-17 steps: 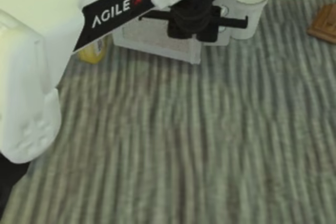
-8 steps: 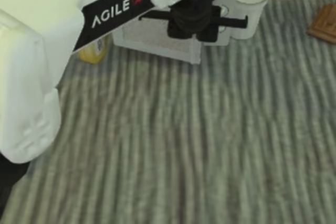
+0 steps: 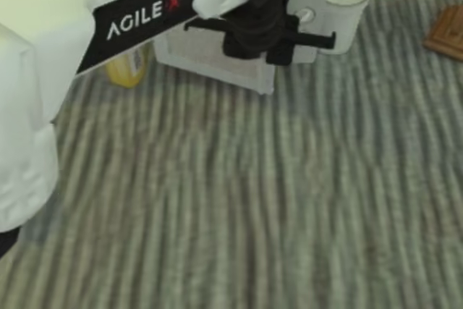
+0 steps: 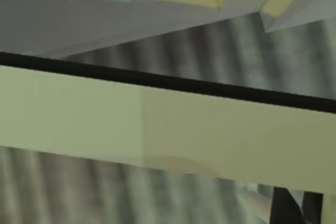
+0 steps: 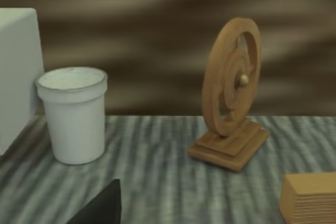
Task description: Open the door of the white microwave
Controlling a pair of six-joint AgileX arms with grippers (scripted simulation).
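door (image 3: 217, 59) has swung a bit further out than half a second ago: in the top view its free edge near the knob panel now sits lower and farther from the white microwave (image 3: 311, 1) body, and a grey knob (image 3: 306, 14) shows more clearly behind it. left gripper (image 3: 257, 30) is at that edge, over the front of the microwave at the table's back, and the left arm has shifted toward the top view's left along with it. cannot tell whether its fingers are clamped on the door or just hooked, black body hides them. left wrist view shows a pale panel edge close up. right arm parked out of the top view; its wrist view sees a white cup (image 5: 73, 114) beside the microwave and a wooden wheel ornament (image 5: 231, 95). judgement: door partly open, pull needs to continue along the arc.
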